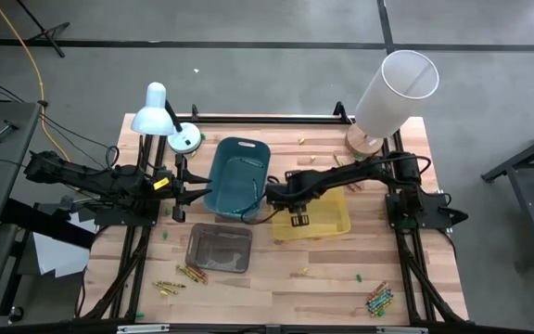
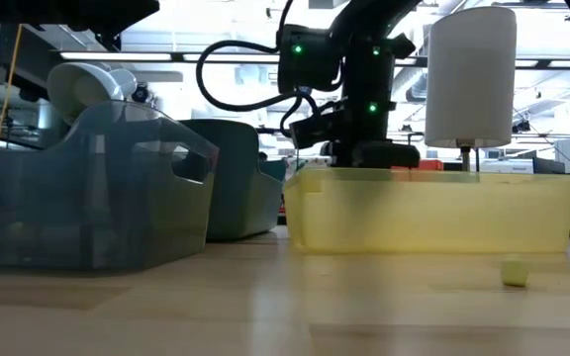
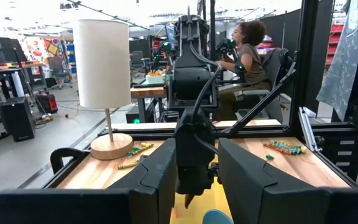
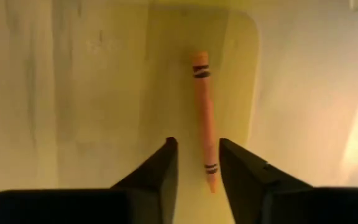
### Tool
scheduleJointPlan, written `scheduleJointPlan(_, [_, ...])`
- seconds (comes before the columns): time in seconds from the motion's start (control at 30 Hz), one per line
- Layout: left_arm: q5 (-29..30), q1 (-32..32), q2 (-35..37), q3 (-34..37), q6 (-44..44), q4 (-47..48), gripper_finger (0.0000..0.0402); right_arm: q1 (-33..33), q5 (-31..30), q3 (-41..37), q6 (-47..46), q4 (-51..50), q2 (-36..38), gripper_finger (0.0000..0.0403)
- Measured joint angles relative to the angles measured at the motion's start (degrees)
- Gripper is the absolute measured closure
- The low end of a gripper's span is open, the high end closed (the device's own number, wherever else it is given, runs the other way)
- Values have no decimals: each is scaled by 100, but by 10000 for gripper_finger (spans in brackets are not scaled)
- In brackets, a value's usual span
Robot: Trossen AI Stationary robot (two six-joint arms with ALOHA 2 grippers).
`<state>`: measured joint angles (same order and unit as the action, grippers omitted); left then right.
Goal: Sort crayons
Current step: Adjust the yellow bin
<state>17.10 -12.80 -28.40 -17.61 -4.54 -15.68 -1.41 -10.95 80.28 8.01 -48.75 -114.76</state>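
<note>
Crayon (image 4: 204, 118), orange, lies loose on the floor of the yellow bin (image 1: 339, 225); my right gripper (image 4: 195, 163) hangs just above it, fingers parted, holding nothing. My left gripper (image 3: 194, 180) waits half open beside the teal bin (image 1: 239, 176).

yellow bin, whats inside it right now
One orange crayon lies on the floor of the yellow bin, below the right tool, whose fingers stand apart. The arm covers part of the bin from above.

Three bins (image 1: 241, 176), two lamps (image 1: 392, 93), two arms (image 1: 323, 181), several scattered crayon clusters (image 1: 378, 299).
</note>
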Motion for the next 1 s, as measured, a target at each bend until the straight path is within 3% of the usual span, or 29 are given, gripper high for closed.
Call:
scheduleJointPlan(0.23, [0,0,1,0,-1,131,295,-136,-32,482,-488,-1724,163,217])
scheduleJointPlan(0.43, [0,0,0,0,183,282,295,-447,-291,-22,-1407,-2104,1330,211])
scheduleJointPlan(0.77, [0,0,0,0,446,334,295,-1318,-1868,-2450,-3433,-251,4270,211])
scheduleJointPlan(1.0, [0,0,0,0,449,240,296,-1489,-2021,-3921,-3899,1598,5509,211])
